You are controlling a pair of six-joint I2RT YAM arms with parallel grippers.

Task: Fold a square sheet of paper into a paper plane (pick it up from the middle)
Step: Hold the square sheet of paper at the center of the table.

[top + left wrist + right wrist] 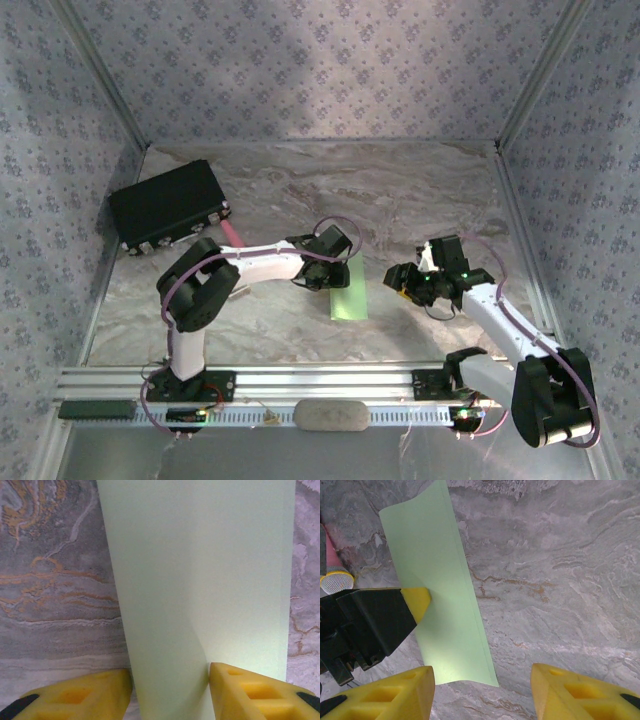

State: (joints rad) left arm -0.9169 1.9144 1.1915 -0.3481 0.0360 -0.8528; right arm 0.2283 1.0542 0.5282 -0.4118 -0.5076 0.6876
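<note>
The square sheet of paper is seen folded at the centre of the overhead view, under the left gripper.
The sheet is laid as a narrow strip on the marbled table. A raised fold is flanked and touched on both sides by the left gripper's fingers; whether it is pinched cannot be told. The right gripper is held spread and empty, right of the strip.

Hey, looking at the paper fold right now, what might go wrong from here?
The folded green paper curves between the fingers of the left tool; more squeeze may add a stray crease. The right tool hangs open over bare table, with none of the paper between its fingers, so closing may miss or skew it.
</note>
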